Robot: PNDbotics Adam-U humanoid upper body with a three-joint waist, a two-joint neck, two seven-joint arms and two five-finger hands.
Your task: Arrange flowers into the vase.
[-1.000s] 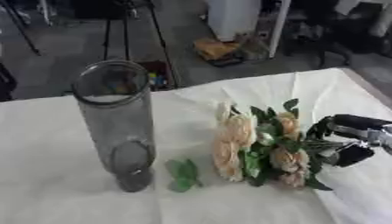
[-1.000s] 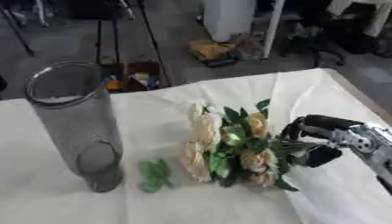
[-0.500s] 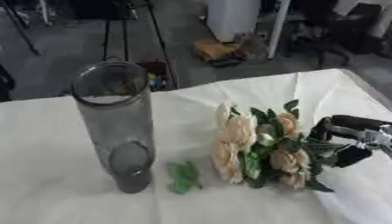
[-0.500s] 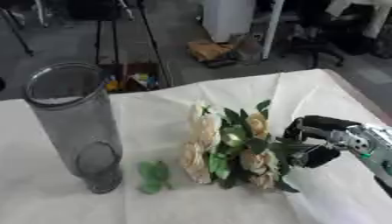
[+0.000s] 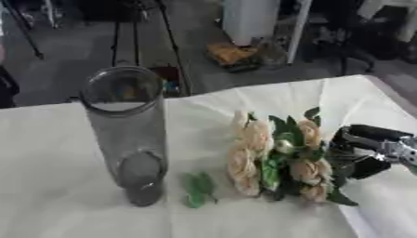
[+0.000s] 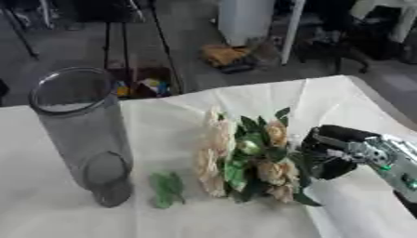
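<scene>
Your right hand comes in from the right side of the table and sits at the right edge of the bouquet. Its black fingers are curled toward the flowers, one reaching over the top of the leaves and another bent below, so the hand looks closed on the stem end of the bunch (the blur makes it hard to say whether the fingers truly pinch the stems or only lie against the leaves). The silver wrist runs off toward the lower right corner.

The bouquet lies flat on the white tablecloth, a cluster of pale peach roses mixed with dark green leaves. Its blooms point left, away from your hand, and the greenery is thickest on the side next to your fingers.

Just left of the bouquet, apart from it, a small loose sprig of green leaves lies on the cloth.

Left of that sprig stands the vase, a tall clear glass cylinder, upright with its open mouth toward the camera. Nothing from the bouquet is in it; you can see its round base through the glass. It stands well apart from your hand, with the sprig and the whole bouquet between them.

Your left hand does not show in either view.
</scene>
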